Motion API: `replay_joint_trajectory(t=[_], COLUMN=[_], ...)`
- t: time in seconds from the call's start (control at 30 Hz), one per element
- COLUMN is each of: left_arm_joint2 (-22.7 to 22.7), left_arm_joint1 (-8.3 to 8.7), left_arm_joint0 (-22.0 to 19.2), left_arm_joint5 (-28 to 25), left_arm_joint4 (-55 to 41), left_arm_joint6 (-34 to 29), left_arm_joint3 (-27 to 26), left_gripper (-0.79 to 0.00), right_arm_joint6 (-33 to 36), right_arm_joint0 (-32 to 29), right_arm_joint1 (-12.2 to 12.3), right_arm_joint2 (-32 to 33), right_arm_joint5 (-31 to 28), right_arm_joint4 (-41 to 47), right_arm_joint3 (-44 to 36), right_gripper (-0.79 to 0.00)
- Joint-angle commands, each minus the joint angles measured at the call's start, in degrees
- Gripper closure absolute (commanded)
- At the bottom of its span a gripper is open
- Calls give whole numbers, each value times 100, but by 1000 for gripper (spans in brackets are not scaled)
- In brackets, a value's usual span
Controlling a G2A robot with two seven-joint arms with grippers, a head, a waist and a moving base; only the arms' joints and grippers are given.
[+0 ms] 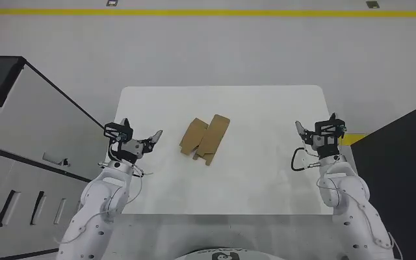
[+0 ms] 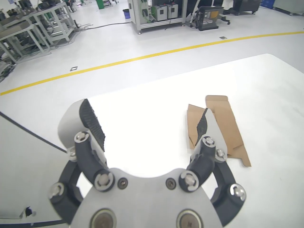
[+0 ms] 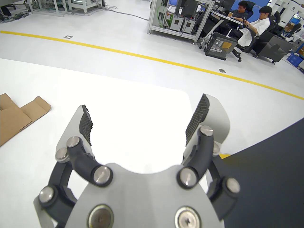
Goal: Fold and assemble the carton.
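A flat, unfolded brown carton (image 1: 205,139) lies near the middle of the white table (image 1: 260,188). My left gripper (image 1: 142,132) hovers at the table's left edge, open, nothing between its fingers. In the left wrist view the carton (image 2: 225,124) lies ahead of the left gripper (image 2: 144,110), partly behind one fingertip (image 2: 206,122). My right gripper (image 1: 318,127) stands open at the table's right edge, well apart from the carton. The right wrist view has the right gripper (image 3: 144,112) over bare table, with the carton (image 3: 16,117) far off to one side.
A black panel (image 1: 390,149) adjoins the table on the right, and a black-edged grey surface (image 1: 39,123) on the left. A yellow floor line (image 1: 208,12) runs beyond the table's far edge.
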Motion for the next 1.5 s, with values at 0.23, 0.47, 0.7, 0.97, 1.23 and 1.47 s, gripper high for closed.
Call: replay_joint_trajectory(t=[0.23,0.47,0.7,0.97,1.23,1.47], left_arm_joint2=[23,460,460,973,1081,1480], left_arm_joint1=[13,37,37,103,102,220], left_arm_joint0=[-16,-13,-13,-87,-135,-249], left_arm_joint5=[-228,-619,-619,-741,-504,-71], left_arm_joint4=[145,1278,1278,3520,4021,7413], left_arm_joint6=[75,340,340,440,376,618], left_arm_joint3=[-54,-74,-74,-192,-168,22], left_gripper=[-785,-785,-785,-785,-785,-785], right_arm_joint6=[-133,-673,-747,-859,-876,-876], right_arm_joint0=[4,-107,-116,-153,-152,-152], right_arm_joint1=[-5,27,32,29,28,28], right_arm_joint2=[35,240,272,279,289,289], right_arm_joint5=[-134,-1124,-1212,-1510,-1546,-1546], right_arm_joint4=[145,437,434,571,620,620], right_arm_joint3=[-5,44,39,98,92,92], right_gripper=[-785,-785,-785,-785,-785,-785])
